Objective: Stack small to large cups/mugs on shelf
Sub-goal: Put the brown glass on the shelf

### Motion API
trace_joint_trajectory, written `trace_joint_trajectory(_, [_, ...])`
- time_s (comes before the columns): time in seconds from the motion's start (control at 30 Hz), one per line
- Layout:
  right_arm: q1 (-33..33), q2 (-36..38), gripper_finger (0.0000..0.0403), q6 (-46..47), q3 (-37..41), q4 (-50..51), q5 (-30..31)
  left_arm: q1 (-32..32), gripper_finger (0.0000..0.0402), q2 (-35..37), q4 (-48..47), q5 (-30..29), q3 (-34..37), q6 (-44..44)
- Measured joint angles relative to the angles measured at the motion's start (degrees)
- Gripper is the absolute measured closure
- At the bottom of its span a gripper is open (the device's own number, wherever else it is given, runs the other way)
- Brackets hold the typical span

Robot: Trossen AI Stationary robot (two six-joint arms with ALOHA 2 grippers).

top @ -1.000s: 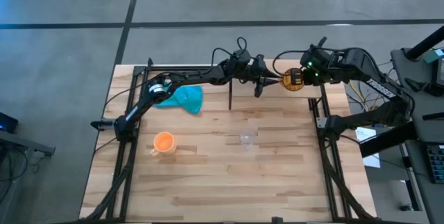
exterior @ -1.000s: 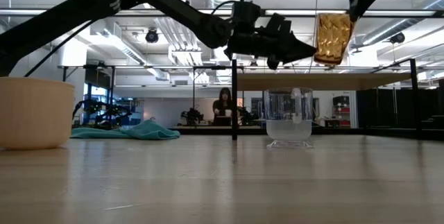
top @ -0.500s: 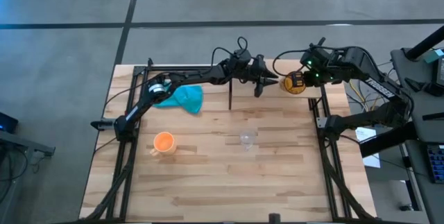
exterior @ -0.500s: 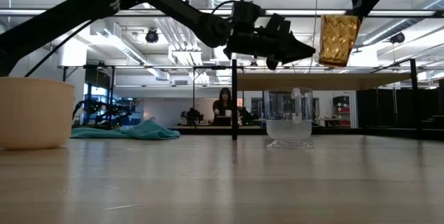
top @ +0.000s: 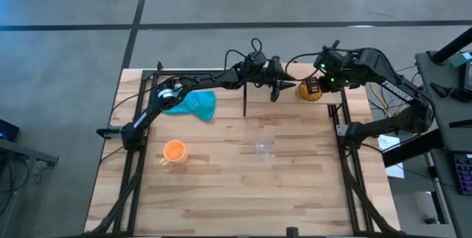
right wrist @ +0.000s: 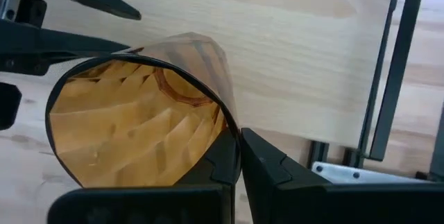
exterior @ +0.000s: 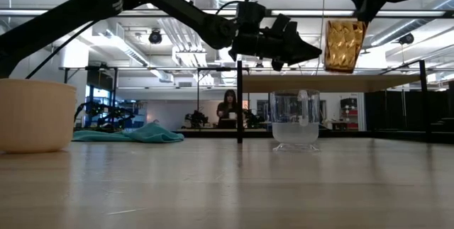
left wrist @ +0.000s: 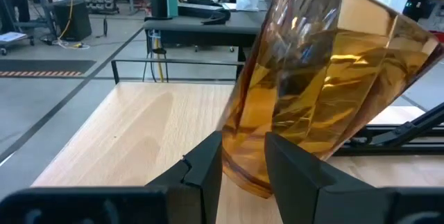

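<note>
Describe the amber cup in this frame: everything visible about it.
The translucent amber faceted cup looks like tinted plastic or glass, with angular facets, a round open rim and a narrower base. It is empty and hangs in the air above the raised light-wood shelf, roughly upright in the low view. The right pincer is shut on its rim, one finger inside and one outside. The left pincer sits open close beside its lower wall; contact cannot be told.
</note>
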State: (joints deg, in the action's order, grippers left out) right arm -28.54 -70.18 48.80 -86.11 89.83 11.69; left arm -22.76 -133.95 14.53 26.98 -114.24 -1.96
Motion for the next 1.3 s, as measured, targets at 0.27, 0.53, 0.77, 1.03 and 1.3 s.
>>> trace_joint_trajectory(0.27, [-1.89,-1.97,0.0394,-1.75,-0.13,-1.31,0.46,0.09,0.0306,0.0,-0.11,0.17,0.05,0.16])
trace_joint_trajectory(0.53, [-3.53,-2.26,0.0394,-3.03,-2.0,-3.22,0.29,0.2,0.0306,0.0,-0.6,0.55,0.28,0.16])
trace_joint_trajectory(0.77, [-4.17,-2.5,0.0384,-4.15,-2.78,-4.02,0.15,0.32,0.0306,0.02,-0.64,0.98,0.26,0.14])
trace_joint_trajectory(1.03, [-4.19,-4.58,0.038,-5.49,-2.78,-3.63,0.38,0.33,0.0306,0.02,-0.85,0.98,0.26,0.16])
trace_joint_trajectory(1.3, [-4.17,-6.64,0.0367,-9.62,-2.78,-3.27,2.18,0.13,0.0306,0.02,-0.7,0.98,0.25,0.11])
